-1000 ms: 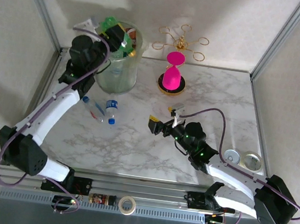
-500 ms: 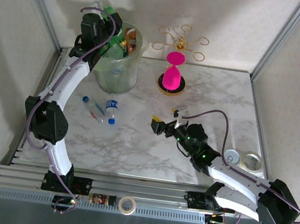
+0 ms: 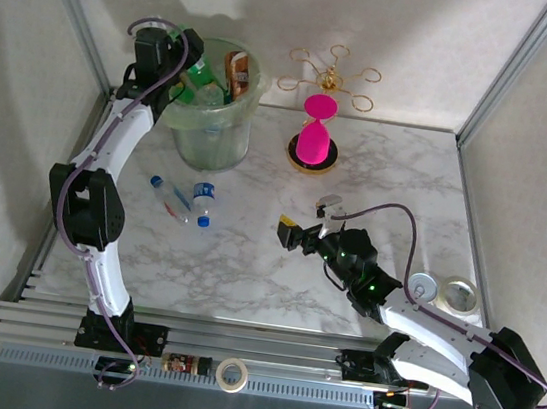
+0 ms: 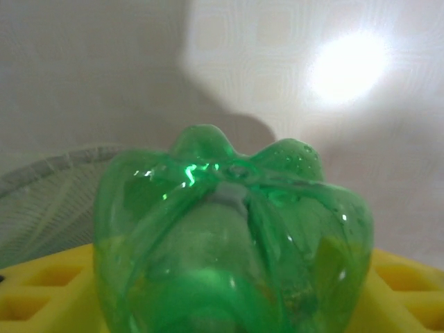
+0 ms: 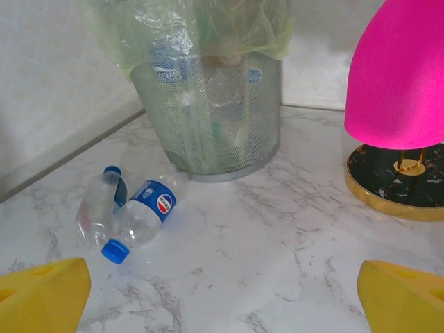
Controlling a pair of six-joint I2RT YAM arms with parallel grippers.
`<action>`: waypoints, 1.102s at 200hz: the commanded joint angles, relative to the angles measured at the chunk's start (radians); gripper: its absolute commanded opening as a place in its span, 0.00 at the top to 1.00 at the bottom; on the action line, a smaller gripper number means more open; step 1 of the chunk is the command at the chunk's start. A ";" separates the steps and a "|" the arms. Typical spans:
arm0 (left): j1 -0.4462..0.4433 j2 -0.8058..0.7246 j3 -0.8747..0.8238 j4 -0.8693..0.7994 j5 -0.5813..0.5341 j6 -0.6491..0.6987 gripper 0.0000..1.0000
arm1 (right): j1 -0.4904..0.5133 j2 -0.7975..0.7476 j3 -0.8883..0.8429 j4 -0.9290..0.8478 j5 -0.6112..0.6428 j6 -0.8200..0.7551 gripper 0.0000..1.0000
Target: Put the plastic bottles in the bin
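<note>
Green plastic, the base of a green bottle (image 4: 232,236), sits between the left jaws at the far-left rim of the bin (image 3: 206,140), and its long axis runs away along the jaws. I cannot tell if they grip it or release it. The right jaws stand wide and empty, pointing at two clear bottles (image 5: 132,208) that lie on their sides on the tabletop (image 3: 379,168), ahead and to the left. Compared with one second ago, the left arm is stretched straighter.

Two clear bottles (image 3: 203,203) on table (image 3: 235,265); one bin (image 3: 250,101).
</note>
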 commanded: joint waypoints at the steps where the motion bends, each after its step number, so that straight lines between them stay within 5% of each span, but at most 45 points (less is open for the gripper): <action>1: -0.001 0.005 0.008 -0.025 0.033 -0.006 0.21 | -0.003 0.000 0.001 0.004 0.030 0.017 0.01; 36: 0.004 -0.072 -0.021 -0.029 0.024 0.026 0.01 | -0.003 0.014 0.001 0.018 0.025 0.018 0.01; 113: 0.026 -0.406 -0.307 0.072 -0.084 0.103 0.00 | -0.003 0.108 0.048 0.037 -0.017 0.019 0.01; 185: 0.024 -0.805 -0.892 0.210 -0.131 0.005 0.00 | -0.003 0.231 0.117 0.074 -0.061 0.031 0.01; 220: 0.024 -0.902 -1.065 0.122 -0.183 0.026 0.00 | -0.004 0.299 0.167 0.070 -0.098 0.034 0.01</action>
